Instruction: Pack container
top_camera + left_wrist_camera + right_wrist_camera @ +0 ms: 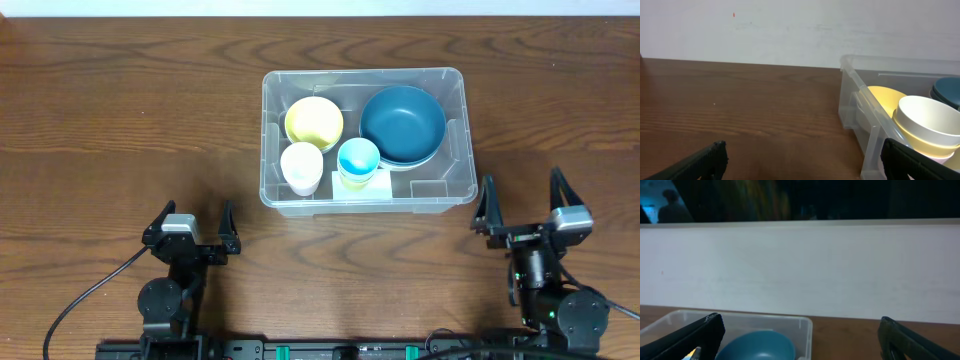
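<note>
The clear plastic container [272, 110] sits at the table's centre. Inside it are a dark blue bowl [402, 124], a yellow bowl [314, 122], a white cup [301, 167] and a light blue cup [358, 161]. My left gripper [192, 223] stands open near the front edge, left of the container, nothing between its fingers. My right gripper [520, 200] is open at the front right, also empty. In the left wrist view the container wall [854, 100], yellow bowl [885, 97] and white cup [927, 120] show at right. The right wrist view has the container rim [740, 315] and blue bowl [757, 345].
Bare brown wooden table [120, 120] lies all around the container. A white wall [800, 270] stands behind the table's far edge. A black cable runs from the left gripper's wrist at the front.
</note>
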